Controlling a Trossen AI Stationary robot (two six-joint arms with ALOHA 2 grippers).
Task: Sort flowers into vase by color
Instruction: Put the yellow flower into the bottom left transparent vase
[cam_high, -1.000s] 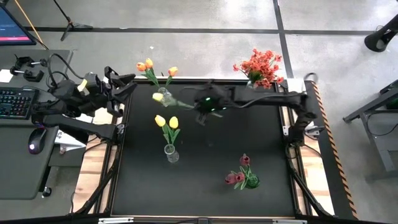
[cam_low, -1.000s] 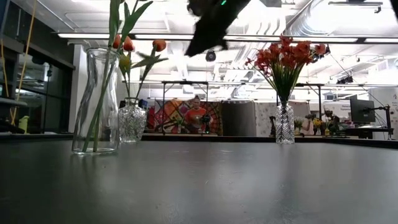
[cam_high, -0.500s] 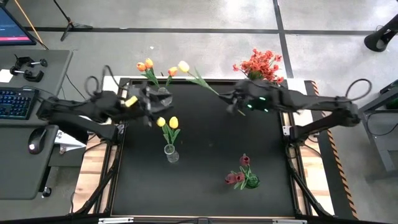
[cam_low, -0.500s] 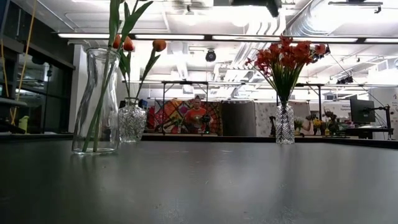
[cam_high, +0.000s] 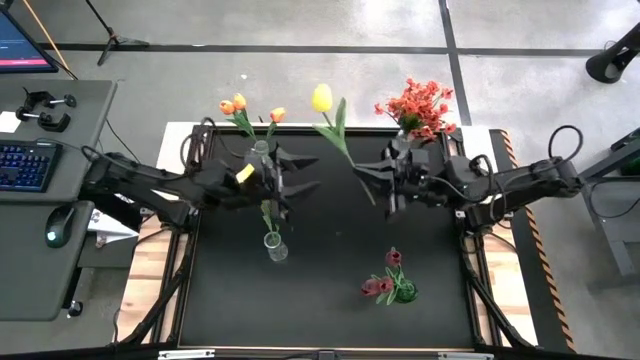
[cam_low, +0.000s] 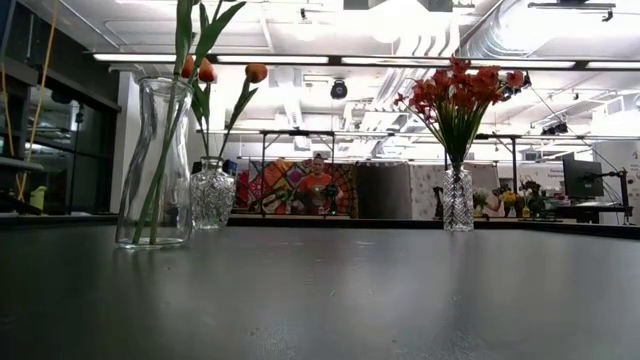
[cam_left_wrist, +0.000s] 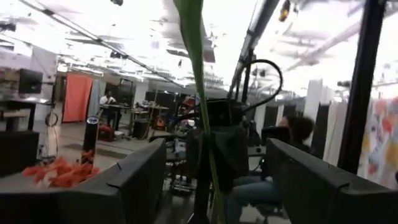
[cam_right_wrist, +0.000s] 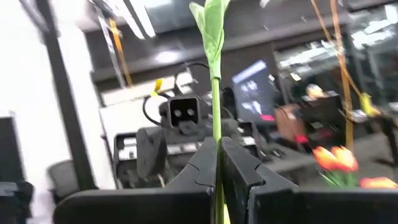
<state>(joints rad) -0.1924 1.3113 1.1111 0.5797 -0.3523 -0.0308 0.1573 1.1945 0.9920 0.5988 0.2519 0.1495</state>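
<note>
A yellow tulip (cam_high: 322, 97) on a long green stem (cam_high: 343, 150) is being held above the back half of the black table (cam_high: 330, 300). In the high view the right gripper (cam_high: 368, 182) is seen closed on the lower end of that stem, with the flower head leaning away toward the table's back edge. In the right wrist view the stem (cam_right_wrist: 216, 106) is being pinched between the two dark fingers (cam_right_wrist: 202, 165), which are pressed together on it, and the stem is rising straight up out of them to a leaf (cam_right_wrist: 211, 22).

The left gripper (cam_high: 303, 172) is being held just across from the right one, its fingers spread wide and pointing toward the stem without touching it. In the left wrist view the stem (cam_left_wrist: 198, 56) is shown running up between the two spread fingers (cam_left_wrist: 137, 180), apart from both.

The other flowers are being kept in glass vases on the table: orange tulips (cam_high: 235, 104) at the back left, two yellow tulips (cam_high: 268, 197) in a clear vase (cam_high: 275, 246) near the middle, dark pink tulips (cam_high: 385, 280) at the front right, and a red-orange blossom spray (cam_high: 420, 105) at the back right.

In the low view neither gripper is being shown; a person in an orange top (cam_low: 316, 185) is seen far behind the table.
</note>
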